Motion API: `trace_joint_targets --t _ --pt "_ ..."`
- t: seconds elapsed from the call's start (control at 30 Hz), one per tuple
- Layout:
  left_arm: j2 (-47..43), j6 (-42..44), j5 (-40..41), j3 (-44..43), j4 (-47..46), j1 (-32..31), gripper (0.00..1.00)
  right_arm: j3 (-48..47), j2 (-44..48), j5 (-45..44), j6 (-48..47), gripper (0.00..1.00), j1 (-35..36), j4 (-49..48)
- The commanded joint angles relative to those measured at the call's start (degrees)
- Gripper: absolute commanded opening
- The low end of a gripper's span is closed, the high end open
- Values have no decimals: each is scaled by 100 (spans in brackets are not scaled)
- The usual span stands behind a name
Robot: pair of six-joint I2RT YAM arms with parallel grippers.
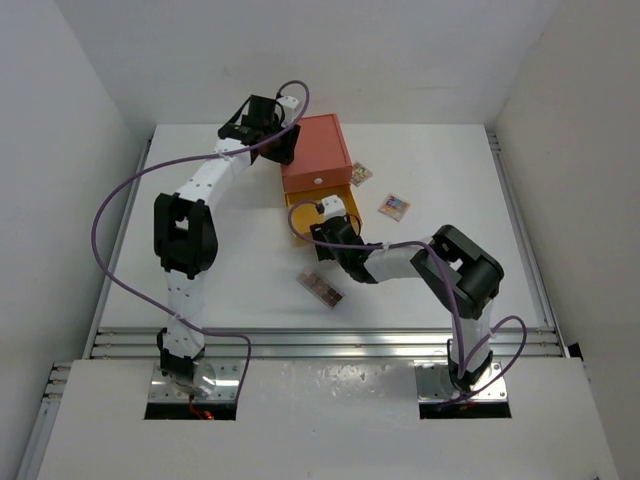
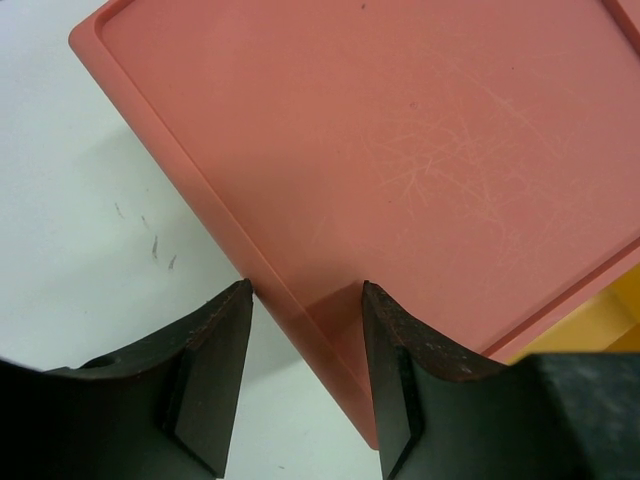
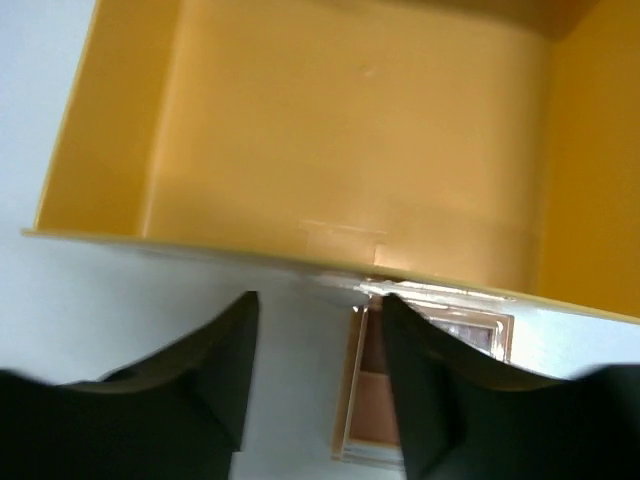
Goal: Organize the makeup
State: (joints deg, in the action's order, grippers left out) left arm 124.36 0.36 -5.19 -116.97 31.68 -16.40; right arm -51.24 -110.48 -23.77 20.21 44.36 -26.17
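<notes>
The right gripper [image 3: 320, 300] stands about half open over the rim of the yellow drawer [image 3: 350, 130] and has hold of nothing. In the gap below it shows a clear-edged palette [image 3: 372, 400] with brown pans, partly behind one black finger. The left gripper [image 2: 305, 290] is parted too, its ridged fingers astride the left edge of the orange-red box [image 2: 400, 150]; whether they press it I can't make out. The box lid is smooth matte plastic, finely scratched, with a raised border; the drawer is glossier. On the white table [image 1: 250, 270] a long palette [image 1: 321, 288] lies nearer than the drawer. A small square palette [image 1: 360, 173] and a second square palette [image 1: 394, 206] sit to the drawer's right.
</notes>
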Motion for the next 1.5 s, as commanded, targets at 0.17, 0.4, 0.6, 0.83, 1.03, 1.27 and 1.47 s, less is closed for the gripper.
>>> trace_joint_targets --t 0.17,0.4,0.6,0.83,1.03,1.27,1.47 --pt "133 420 211 -598 689 41 62 79 1148 776 -272 79 46 612" --pt "-218 1604 -244 -1512 1313 41 70 519 2650 1076 -114 95 12 2018" --pt "-807 4371 -1116 -1444 3385 -293 74 905 3635 1444 -16 99 -638 3583" --pt "-2378 7301 -1240 1900 3085 -1564 83 1572 4419 2262 -175 99 -1613 4182" --pt "-2892 7602 -1186 4067 1982 -2463 85 1889 4842 2667 -166 99 -1922 4261" --pt "-2118 6995 -1151 4077 1025 -2807 85 2101 5132 2720 -351 99 -1975 4392" --pt "-1827 7057 -1229 4182 1155 -2860 85 2250 5212 2711 -298 99 -2018 4410"
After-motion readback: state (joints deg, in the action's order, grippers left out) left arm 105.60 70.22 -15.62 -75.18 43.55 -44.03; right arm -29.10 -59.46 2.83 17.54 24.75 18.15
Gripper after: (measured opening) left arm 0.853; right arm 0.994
